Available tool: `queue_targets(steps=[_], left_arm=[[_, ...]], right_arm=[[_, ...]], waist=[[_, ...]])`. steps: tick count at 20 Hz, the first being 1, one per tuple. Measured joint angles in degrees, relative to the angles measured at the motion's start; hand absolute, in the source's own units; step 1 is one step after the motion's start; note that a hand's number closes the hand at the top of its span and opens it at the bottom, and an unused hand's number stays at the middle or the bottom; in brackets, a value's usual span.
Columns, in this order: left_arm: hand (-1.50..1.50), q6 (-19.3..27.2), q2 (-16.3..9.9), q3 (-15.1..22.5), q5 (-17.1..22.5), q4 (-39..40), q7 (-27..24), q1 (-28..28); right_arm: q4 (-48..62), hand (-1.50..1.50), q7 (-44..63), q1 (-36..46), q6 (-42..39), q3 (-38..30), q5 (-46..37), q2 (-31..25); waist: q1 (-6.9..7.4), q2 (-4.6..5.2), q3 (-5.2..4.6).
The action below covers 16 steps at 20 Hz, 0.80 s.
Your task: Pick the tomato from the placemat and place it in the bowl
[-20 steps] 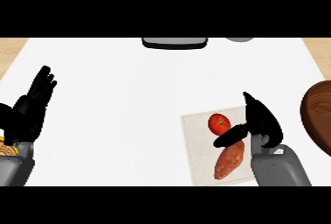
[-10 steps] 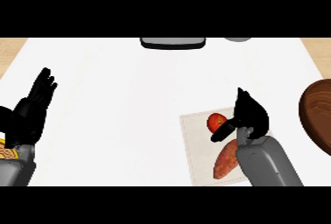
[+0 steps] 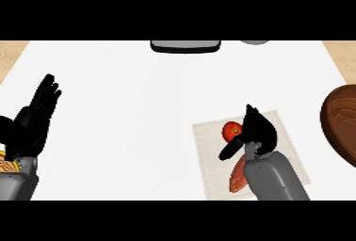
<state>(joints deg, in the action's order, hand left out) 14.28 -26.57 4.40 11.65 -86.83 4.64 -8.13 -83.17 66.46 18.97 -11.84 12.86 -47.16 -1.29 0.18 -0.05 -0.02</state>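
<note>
A red tomato (image 3: 230,130) lies on the pale placemat (image 3: 208,155) at the right of the counter. My right hand (image 3: 257,130) hovers over the tomato's right side, fingers straight and thumb spread toward the lower left, hiding part of it. Nothing is held in that hand. The brown wooden bowl (image 3: 341,124) sits at the right edge, partly cut off. At the left edge my left hand (image 3: 35,120) rests open with its fingers up.
An orange-red sweet potato (image 3: 238,176) lies on the placemat below the tomato, partly under my right forearm. A grey appliance (image 3: 185,46) and a grey round object (image 3: 256,42) stand at the counter's far edge.
My right hand has moved left over the placemat until it covers the tomato's right side. The left hand has barely shifted.
</note>
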Motion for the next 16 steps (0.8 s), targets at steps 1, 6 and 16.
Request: queue_targets(steps=[1, 6, 16], left_arm=[[0.0, 0.1, 0.2, 0.0, -0.4, 0.1, -0.1, -0.1], [0.0, -1.2, 0.0, -1.4, -0.7, -0.6, 1.2, 0.0], [0.0, -2.4, 2.5, -2.9, -2.7, -0.2, 0.4, 0.2]], right_arm=[[1.0, -1.5, 0.1, 0.6, 0.3, -0.1, 0.0, 0.2], [4.9, -1.5, -1.3, 1.2, 2.0, -0.8, -1.4, 0.5], [10.5, 1.5, -4.1, 2.4, 3.7, -3.5, 0.3, 0.2]], waist=[[0.04, 0.03, 0.01], [0.08, 0.05, 0.02], [0.02, -0.2, -0.24]])
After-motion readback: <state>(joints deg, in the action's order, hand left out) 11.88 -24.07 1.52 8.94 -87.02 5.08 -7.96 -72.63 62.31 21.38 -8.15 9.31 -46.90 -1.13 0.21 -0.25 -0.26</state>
